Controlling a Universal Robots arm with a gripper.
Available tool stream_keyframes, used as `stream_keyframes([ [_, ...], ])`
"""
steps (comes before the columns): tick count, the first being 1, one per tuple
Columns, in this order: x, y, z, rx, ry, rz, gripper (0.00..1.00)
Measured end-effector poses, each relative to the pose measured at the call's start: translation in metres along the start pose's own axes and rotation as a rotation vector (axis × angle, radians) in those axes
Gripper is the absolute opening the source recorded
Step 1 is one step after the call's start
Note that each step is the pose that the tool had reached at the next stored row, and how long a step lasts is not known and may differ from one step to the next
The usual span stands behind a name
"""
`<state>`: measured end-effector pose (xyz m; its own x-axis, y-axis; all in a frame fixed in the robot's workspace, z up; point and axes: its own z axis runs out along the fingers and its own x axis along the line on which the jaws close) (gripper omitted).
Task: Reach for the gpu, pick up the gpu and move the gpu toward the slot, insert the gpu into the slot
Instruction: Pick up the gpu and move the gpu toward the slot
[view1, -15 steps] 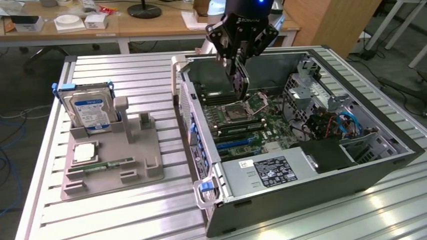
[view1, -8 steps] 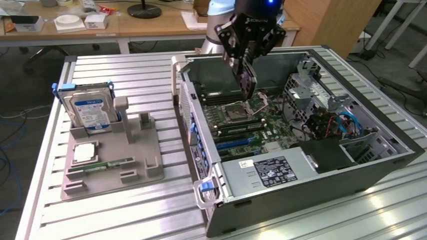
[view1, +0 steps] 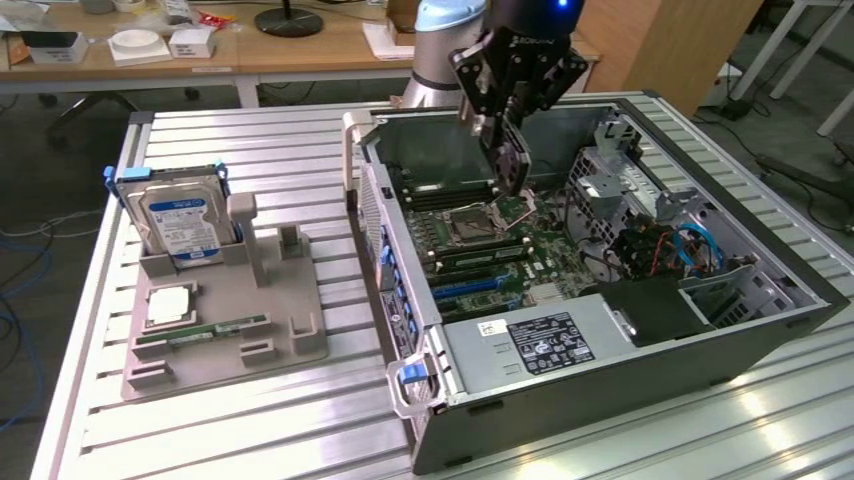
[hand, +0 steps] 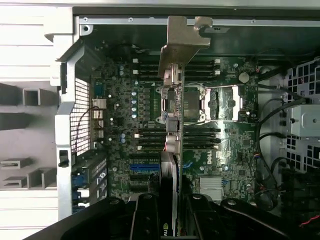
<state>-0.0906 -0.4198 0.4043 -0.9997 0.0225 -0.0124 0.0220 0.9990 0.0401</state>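
The gpu (view1: 515, 170) hung edge-on above the motherboard (view1: 534, 250) inside the open computer case (view1: 667, 385), long axis near horizontal, silver bracket (hand: 181, 35) at the end away from the claw (view1: 505, 128) clenching it

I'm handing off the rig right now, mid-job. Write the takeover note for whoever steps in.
Gripper: shut on the gpu, with the card hanging edge-down.
Position: inside the open PC case, above the motherboard near the CPU socket; it appears clear of the board.
Done: reach and pickup.
Left: the gpu is not yet in a slot, so insertion is still to do.
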Motion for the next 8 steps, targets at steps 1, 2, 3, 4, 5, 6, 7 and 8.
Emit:
stream_keyframes([
  [1,-0.002,0.0000,0.0001,0.0000,0.0000,0.000,0.26],
  [2,-0.004,0.0001,0.0001,0.0000,0.0000,0.000,0.26],
  [3,-0.006,0.0001,0.0002,0.0000,0.0000,0.000,0.26],
  [4,-0.008,0.0002,0.0002,0.0001,0.0000,0.000,0.26],
  [5,-0.010,0.0002,0.0003,0.0000,0.0000,0.000,0.26],
  [6,-0.012,0.0003,0.0003,0.0000,0.0000,0.000,0.26],
  [7,-0.015,0.0003,0.0004,0.0000,0.0000,0.000,0.26],
  [8,-0.017,0.0004,0.0004,0.0001,0.0001,0.000,0.26],
])
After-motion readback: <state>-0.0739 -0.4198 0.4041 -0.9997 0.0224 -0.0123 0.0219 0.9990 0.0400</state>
